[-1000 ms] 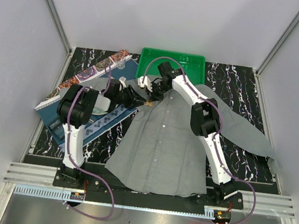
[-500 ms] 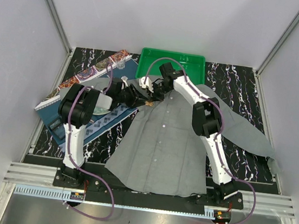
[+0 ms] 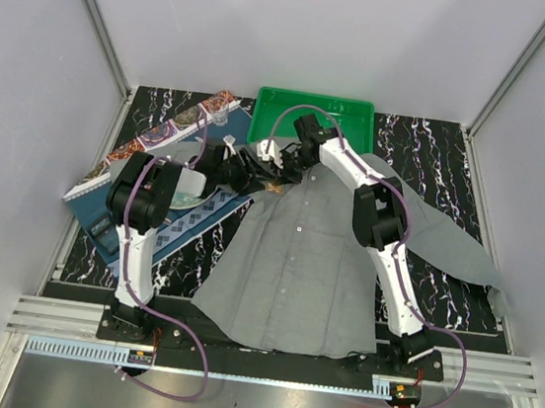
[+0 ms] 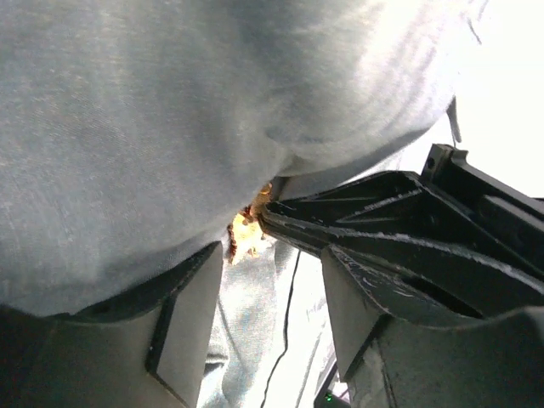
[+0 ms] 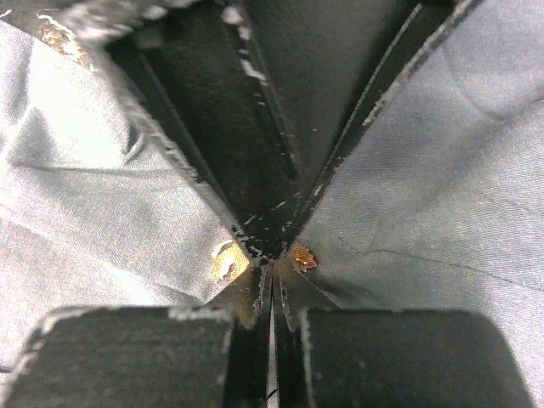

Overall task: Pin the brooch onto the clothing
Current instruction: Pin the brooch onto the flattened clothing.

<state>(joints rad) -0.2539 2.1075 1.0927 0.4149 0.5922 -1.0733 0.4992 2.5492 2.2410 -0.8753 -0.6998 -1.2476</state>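
Pinning now — squeezing the brooch (image 5: pixel 303 257) in right gripper (image 5: pixel 270 255), with left gripper (image 4: pixel 270 265) spread apart over the clothing (image 4: pixel 170 127); next, push gently

the left arm bends at the elbow and reaches to the right. the left tool (image 3: pixel 245 167) has its two fingers (image 4: pixel 183 331) held apart. the right arm stretches far forward and leans left. the right tool (image 3: pixel 279 168) points down, its fingers (image 5: pixel 136 357) pressed together. the two tools meet tip to tip.
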